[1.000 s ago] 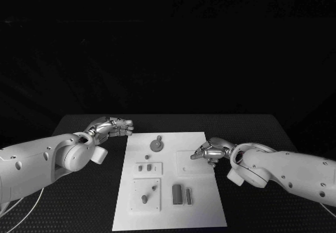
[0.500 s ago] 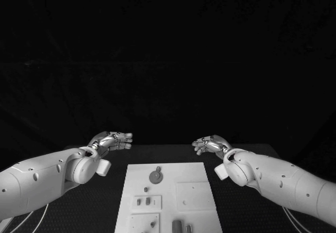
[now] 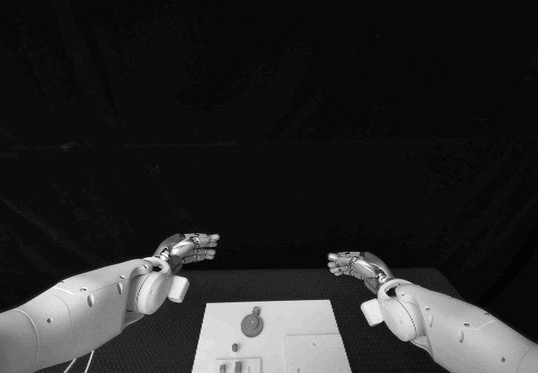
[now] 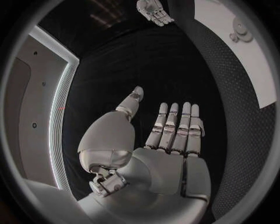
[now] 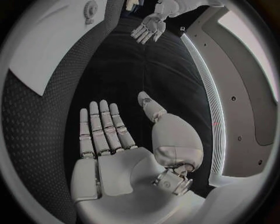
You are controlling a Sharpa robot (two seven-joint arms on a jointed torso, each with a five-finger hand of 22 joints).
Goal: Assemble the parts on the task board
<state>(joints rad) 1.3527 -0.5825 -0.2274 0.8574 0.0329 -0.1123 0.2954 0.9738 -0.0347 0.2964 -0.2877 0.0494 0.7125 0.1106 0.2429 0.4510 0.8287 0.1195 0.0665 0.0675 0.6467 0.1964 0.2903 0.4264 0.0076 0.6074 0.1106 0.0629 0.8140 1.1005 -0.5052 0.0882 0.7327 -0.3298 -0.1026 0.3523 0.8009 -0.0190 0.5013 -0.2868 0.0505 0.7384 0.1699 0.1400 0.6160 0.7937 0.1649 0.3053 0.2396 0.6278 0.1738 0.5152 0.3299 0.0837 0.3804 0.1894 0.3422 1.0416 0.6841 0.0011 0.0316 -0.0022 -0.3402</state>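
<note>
The white task board [image 3: 286, 334] lies at the bottom middle of the head view, with a round part [image 3: 253, 324] near its far end and small parts [image 3: 235, 346] closer in. My left hand [image 3: 193, 247] is raised beyond the board's far left corner. My right hand [image 3: 353, 264] is raised beyond its far right corner. Both hands are flat and open, holding nothing, as the left hand [image 4: 166, 135] and right hand [image 5: 111, 135] show in the wrist views. The board [image 4: 245, 51] and board [image 5: 52, 42] lie off to each hand's side.
The black table [image 3: 168, 330] runs along both sides of the board. A black backdrop stands behind it. In the left wrist view the other hand [image 4: 154, 11] shows far off; in the right wrist view the other hand [image 5: 149, 28] does too.
The head camera has tilted up, so the board slid down the picture. Both hands have left the board's sides, moved out past its far end, and opened flat.
</note>
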